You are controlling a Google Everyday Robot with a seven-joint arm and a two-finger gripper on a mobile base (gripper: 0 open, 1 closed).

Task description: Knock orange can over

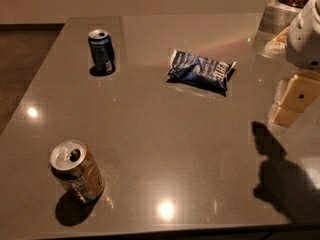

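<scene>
The orange can [77, 171] has an orange-gold and brown body and an opened silver top. It stands on the grey table [165, 149] near the front left corner. My gripper [292, 104], on a white arm with cream-coloured end pieces, hangs above the table at the right edge of the view. It is far to the right of the orange can and holds nothing that I can see. Its shadow falls on the table below it.
A dark blue can [101, 51] stands at the back left. A blue snack bag [201, 72] lies at the back middle. A metal container of brown items [292, 1] sits at the back right corner. The table's front edge runs just below the orange can.
</scene>
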